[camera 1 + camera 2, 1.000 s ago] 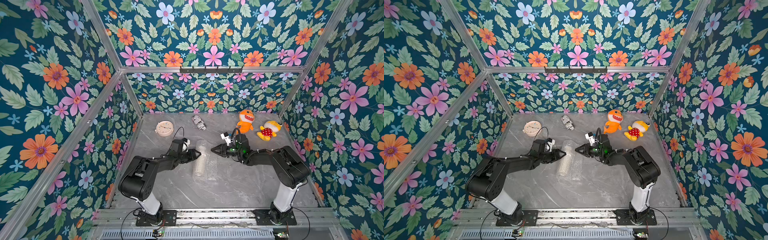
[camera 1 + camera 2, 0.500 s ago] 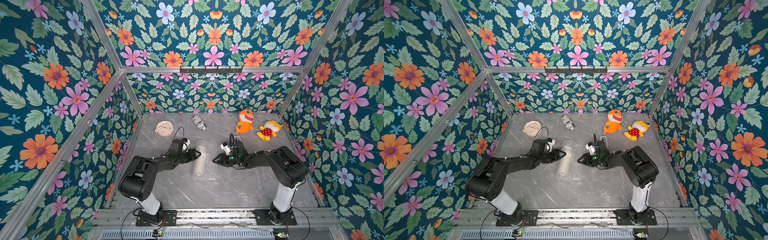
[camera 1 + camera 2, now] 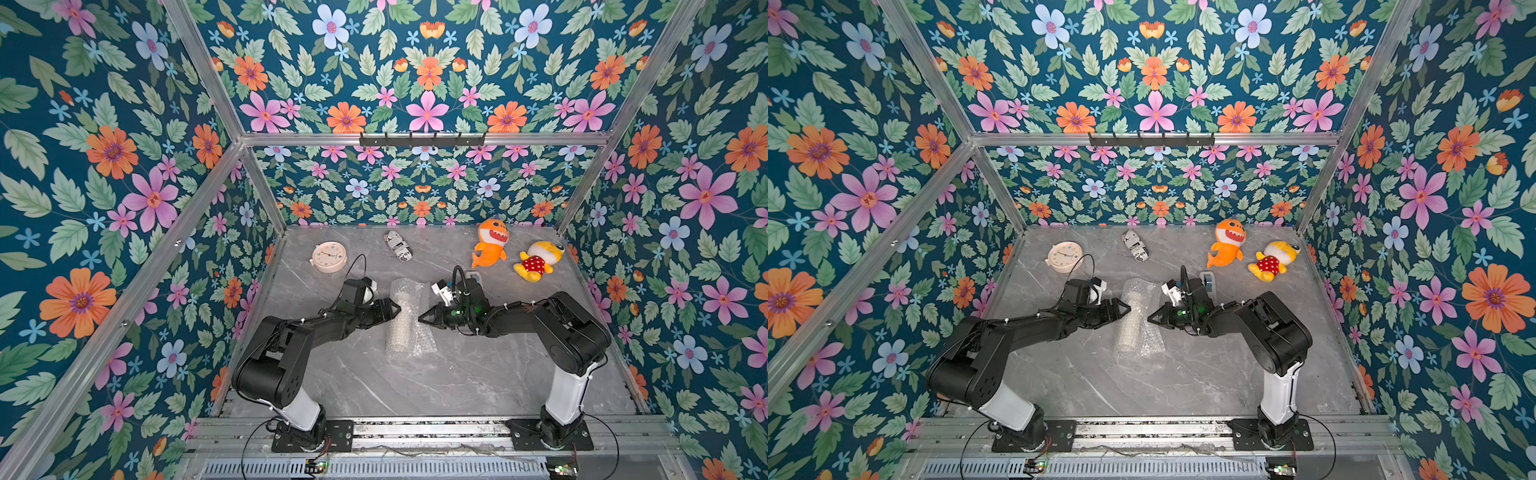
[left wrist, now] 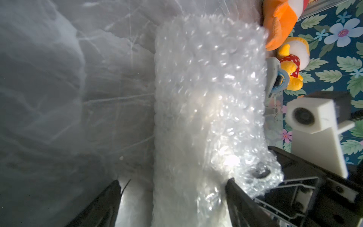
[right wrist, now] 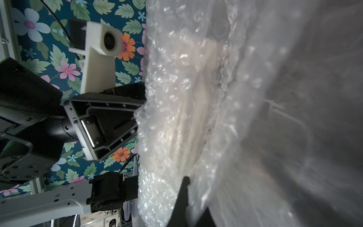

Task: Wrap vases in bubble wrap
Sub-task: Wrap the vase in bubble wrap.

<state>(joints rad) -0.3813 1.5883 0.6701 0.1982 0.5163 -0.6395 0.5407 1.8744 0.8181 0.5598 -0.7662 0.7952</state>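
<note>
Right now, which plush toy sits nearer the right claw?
The orange shark plush. The yellow plush with the red spotted belly lies on the shark's far side, farther from the right claw.

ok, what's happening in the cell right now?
Mid-wrap: the vase lies on the table, rolled in bubble wrap, between the two grippers. The left gripper is open, jaws straddling the roll. The right gripper is shut at the wrap's loose edge; whether it pinches the film is unclear.
</note>
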